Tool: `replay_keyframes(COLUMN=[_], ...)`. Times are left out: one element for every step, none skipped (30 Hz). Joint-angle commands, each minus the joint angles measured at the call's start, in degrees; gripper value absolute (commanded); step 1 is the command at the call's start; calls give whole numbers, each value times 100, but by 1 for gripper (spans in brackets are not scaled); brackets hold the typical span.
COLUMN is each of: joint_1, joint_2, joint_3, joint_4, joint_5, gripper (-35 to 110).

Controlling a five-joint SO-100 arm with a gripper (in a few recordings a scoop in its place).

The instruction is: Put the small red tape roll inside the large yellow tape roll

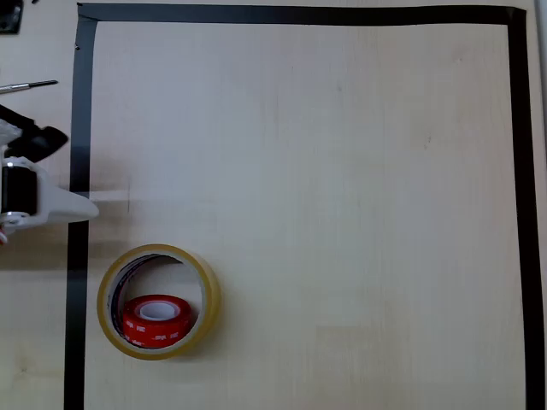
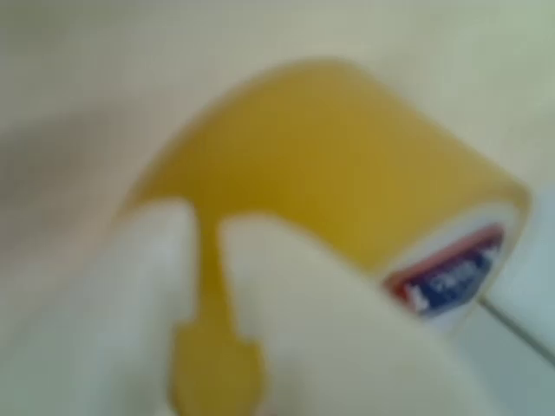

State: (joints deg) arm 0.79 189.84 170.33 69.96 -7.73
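Seen from overhead, the small red tape roll (image 1: 155, 321) lay inside the large yellow tape roll (image 1: 159, 301), at its six o'clock edge, so the placing looked done. The white gripper (image 1: 81, 207) sat at ten o'clock, apparently empty; whether its fingers were parted I cannot tell.

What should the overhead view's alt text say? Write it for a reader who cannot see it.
The small red tape roll lies flat inside the large yellow tape roll, near the lower left of a light wooden table bordered with black tape. The arm's white gripper sits at the left edge, apart from both rolls.
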Motion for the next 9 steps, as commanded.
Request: replay_keyframes(joint_1=[246, 246, 246, 246, 246, 246, 237, 202, 193], joint_2=[123, 123, 123, 123, 123, 123, 123, 123, 123], joint_3=[167, 149, 141, 141, 141, 141, 141, 141, 141], joint_4=[255, 352, 404, 404, 404, 404, 404, 404, 404], joint_5=[281, 281, 281, 281, 281, 281, 281, 281, 281], gripper=[0, 0, 0, 0, 0, 0, 0, 0, 0])
